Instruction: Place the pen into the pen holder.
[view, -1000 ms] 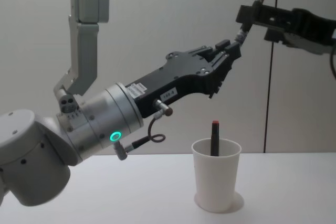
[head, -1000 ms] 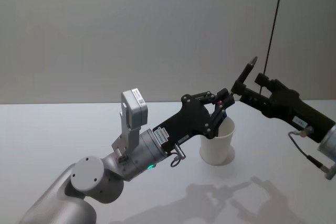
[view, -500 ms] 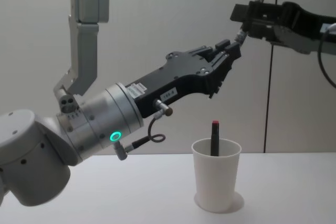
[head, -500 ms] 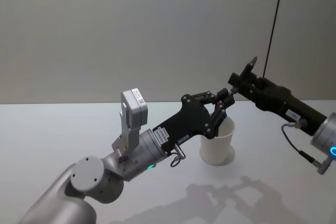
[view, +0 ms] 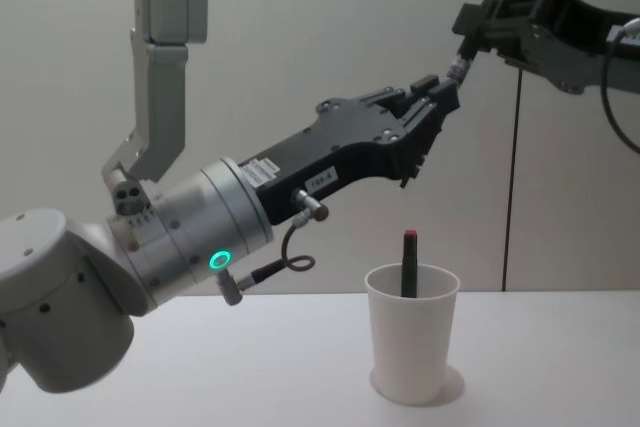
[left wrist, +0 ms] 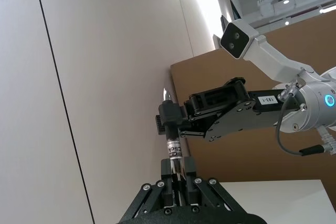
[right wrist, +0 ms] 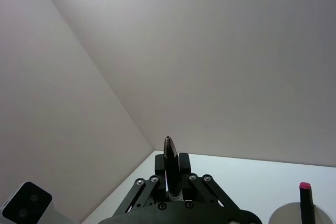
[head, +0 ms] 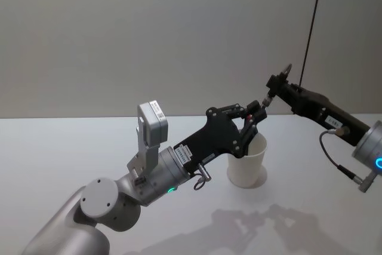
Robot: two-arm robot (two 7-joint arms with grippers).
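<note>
In the head view the left gripper and right gripper meet in the air above the pen holder, each pinching one end of the pen, so the handover is under way and the drop is still to come. The chest view shows the pen well above the pen holder, where a red-capped pen already stands. In the left wrist view the pen bridges both sets of pressed-together fingers, and in the right wrist view its tip juts past the right gripper.

The pen, slim and dark with a silvery tip and a labelled barrel, hung tilted in the air above the pen holder, gripped at both ends. The pen holder, a plain white tapered paper cup, stood upright on the bench, holding a dark, red-capped pen.
</note>
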